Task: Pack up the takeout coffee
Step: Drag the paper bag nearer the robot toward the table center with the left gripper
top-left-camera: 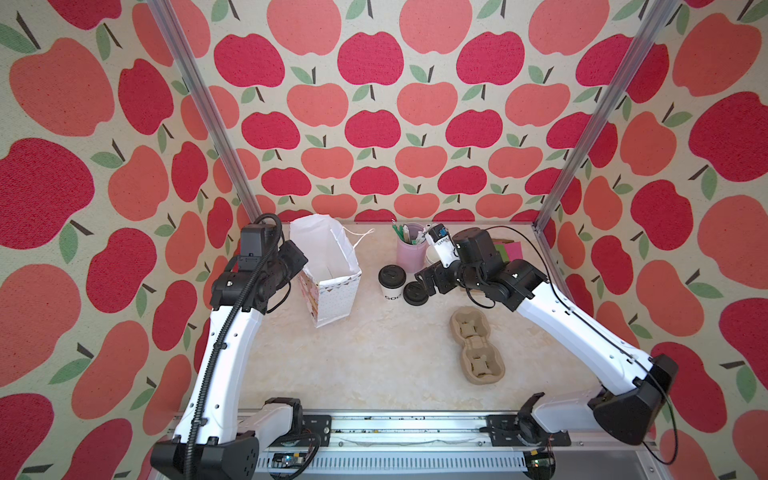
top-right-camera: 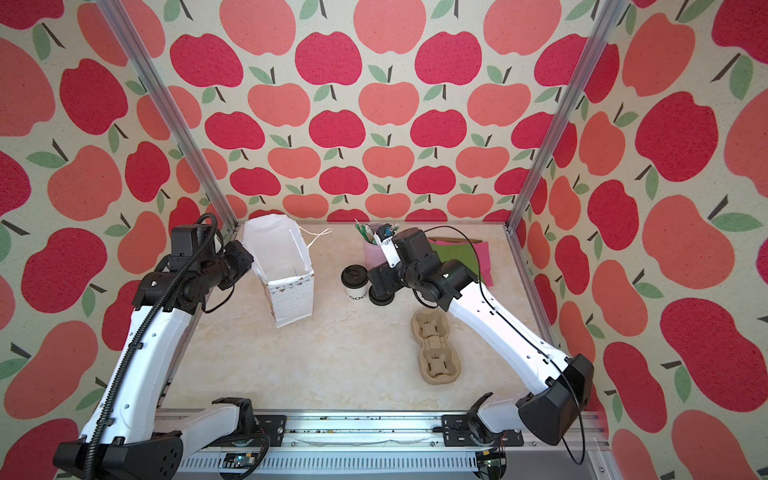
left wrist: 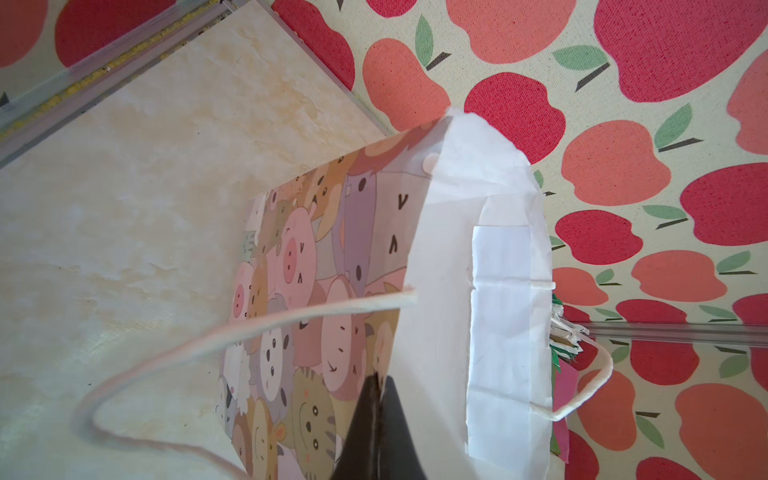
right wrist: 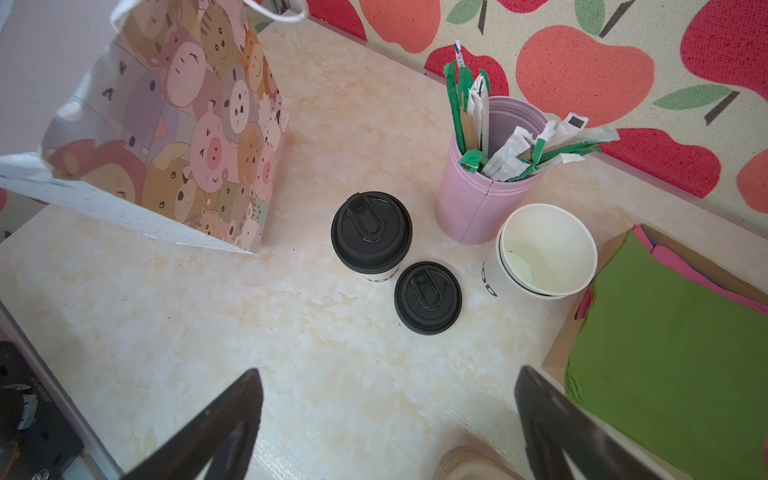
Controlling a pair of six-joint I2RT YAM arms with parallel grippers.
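The takeout coffee [top-left-camera: 391,281] — a small white paper cup with black lettering, capped by a round black sip lid — stands upright on the bench [top-left-camera: 374,357] between the paper bag [top-left-camera: 337,300] and the pink holder [top-left-camera: 409,254].

Enclosure viewed from above. Three walls [top-left-camera: 374,104] carry a repeating print of red and coral apples with green leaves on a cream, fabric-like ground. Two aluminium posts [top-left-camera: 198,95] [top-left-camera: 604,112] rise from the rear corners of the tabletop [top-left-camera: 374,357], running toward the upper left and upper right of both top views. The tabletop is pale cream with a marbled pattern. A metal rail [top-left-camera: 395,430] spans the lower edge. Illumination is bright and even.
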